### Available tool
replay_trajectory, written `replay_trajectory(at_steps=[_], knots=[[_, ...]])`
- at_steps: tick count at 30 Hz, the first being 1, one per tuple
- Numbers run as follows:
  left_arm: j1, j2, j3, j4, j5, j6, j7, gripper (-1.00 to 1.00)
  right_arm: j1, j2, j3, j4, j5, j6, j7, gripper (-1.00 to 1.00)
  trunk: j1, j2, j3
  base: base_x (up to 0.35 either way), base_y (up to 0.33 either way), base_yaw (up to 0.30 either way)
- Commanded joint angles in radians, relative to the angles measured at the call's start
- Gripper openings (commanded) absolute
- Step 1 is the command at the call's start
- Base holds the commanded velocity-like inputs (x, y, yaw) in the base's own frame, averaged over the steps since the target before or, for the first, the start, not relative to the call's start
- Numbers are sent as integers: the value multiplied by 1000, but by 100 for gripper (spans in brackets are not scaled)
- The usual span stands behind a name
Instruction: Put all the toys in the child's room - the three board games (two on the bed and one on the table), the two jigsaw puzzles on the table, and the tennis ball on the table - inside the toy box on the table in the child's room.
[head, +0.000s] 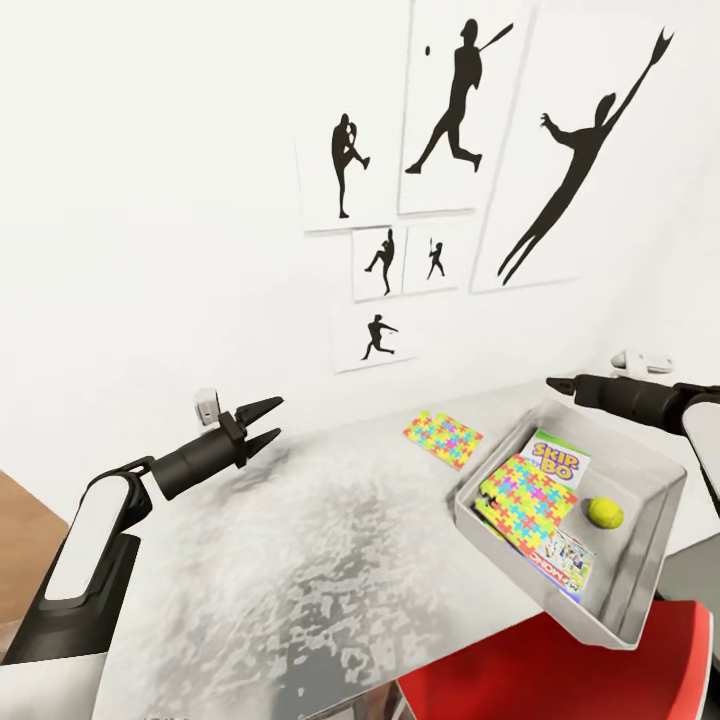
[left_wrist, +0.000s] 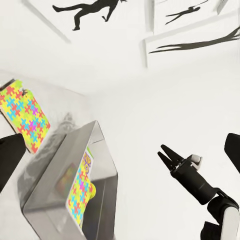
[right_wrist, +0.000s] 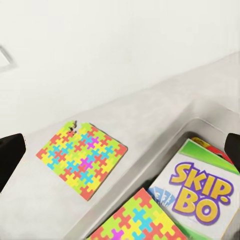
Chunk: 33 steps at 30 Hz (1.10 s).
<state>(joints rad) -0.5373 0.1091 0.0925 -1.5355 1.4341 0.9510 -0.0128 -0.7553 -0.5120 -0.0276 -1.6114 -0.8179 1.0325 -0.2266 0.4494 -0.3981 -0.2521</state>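
On the table (head: 300, 560), the pale grey toy box (head: 655, 560) stands at the right. Inside lie the Skip-Bo board game (head: 562, 458), a jigsaw puzzle (head: 528, 497) overlapping it, the tennis ball (head: 604, 513) and a Monopoly box (head: 562, 562) partly under the puzzle. A second jigsaw puzzle (head: 442, 438) lies flat on the table just left of the box, also seen from both wrists (right_wrist: 82, 157) (left_wrist: 22, 112). My right gripper (head: 555, 386) hovers open above the box's far rim. My left gripper (head: 264, 421) is open and empty above the table's left part.
A red chair seat (head: 520, 680) sits under the table's front edge, below the toy box. The white wall with black baseball silhouette pictures (head: 450, 110) runs right behind the table. A small white part of my right wrist shows at the far right. Wood floor (head: 20, 530) shows at left.
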Motion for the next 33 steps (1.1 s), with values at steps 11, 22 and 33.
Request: replay_trajectory(at_steps=[11,22,33], knots=[[-1,0,-2,1,-3,5,-1,100,-2,-1,0,-1,-10,7,-10,100,1,-2,15,0,0,137],[-1,-2,-2,2,-3,5,-1,100,-3,-1,2,-1,-10,9,-10,100,1,-2,31,0,0,143],[-1,-2,-2,2,-3,5,-1,100,-9,-1,8,6,-13,11,-61,100,1,-2,48,0,0,143]])
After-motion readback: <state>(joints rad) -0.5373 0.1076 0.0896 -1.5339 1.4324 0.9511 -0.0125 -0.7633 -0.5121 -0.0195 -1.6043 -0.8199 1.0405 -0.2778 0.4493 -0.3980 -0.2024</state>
